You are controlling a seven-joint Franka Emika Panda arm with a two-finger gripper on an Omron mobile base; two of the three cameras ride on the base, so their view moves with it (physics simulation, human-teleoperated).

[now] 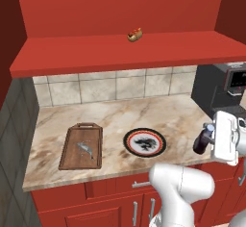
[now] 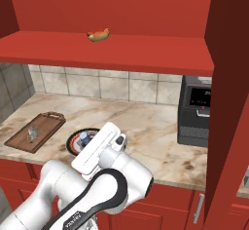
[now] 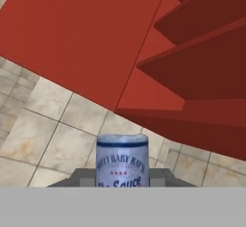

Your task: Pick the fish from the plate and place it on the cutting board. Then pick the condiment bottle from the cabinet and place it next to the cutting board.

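Red cabinet (image 1: 120, 53) above the marble counter (image 1: 163, 115). Cutting board (image 1: 81, 146) with the fish (image 1: 85, 149) at nine o'clock of the plate (image 1: 144, 142). At three o'clock, the gripper (image 1: 210, 139) clamps the condiment bottle (image 1: 202, 139). Likely next: lower it beside the board.

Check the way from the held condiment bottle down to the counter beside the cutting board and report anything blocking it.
The gripper holds the condiment bottle over the counter's right front. The plate lies on the counter between it and the cutting board, where the fish already lies. The plate is flat, so carrying the bottle above it should clear; bare counter remains between plate and board.
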